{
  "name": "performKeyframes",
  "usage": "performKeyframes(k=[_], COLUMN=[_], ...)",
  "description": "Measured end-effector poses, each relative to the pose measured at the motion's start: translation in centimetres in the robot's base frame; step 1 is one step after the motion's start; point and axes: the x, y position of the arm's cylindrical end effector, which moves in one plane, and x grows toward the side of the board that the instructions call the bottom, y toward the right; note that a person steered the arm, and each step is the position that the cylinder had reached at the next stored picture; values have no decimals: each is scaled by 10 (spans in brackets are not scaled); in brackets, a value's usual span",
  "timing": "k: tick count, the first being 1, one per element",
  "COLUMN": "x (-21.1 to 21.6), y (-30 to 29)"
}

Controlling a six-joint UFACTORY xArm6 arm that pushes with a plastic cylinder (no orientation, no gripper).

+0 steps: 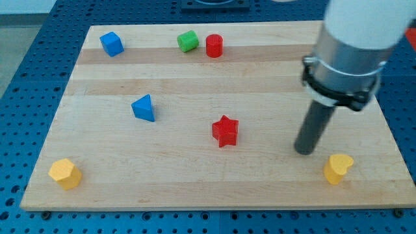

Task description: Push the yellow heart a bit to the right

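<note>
The yellow heart [338, 168] sits near the tabletop's [195, 182] bottom-right corner, close to the lower edge. Just beside it, toward the view's left and a little higher, we see my tip [304, 151] resting on the wood; a narrow strip of bare board separates the two, so they are apart, not touching. The dark rod rises from there, tilting toward the view's upper right into a grey collar and a white arm body that runs out of the view's top. We have no hand here: the arm ends in the plain rod, which holds nothing.

Further to the view's left, around the board's middle, lies the red star [225, 131], well apart from the tip. Beyond it, up and to the left, is the blue triangular block [143, 108]. In the bottom-left corner sits a yellow block [65, 173] that looks hexagonal. Along the top edge we find a red cylinder [214, 45] with a green block [188, 41] just beside it on its left, and a blue cube [111, 43] well off toward the top-left corner.
</note>
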Motion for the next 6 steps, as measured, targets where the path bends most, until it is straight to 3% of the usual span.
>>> performKeyframes(k=[2,6], x=[55,38], y=[-4,38])
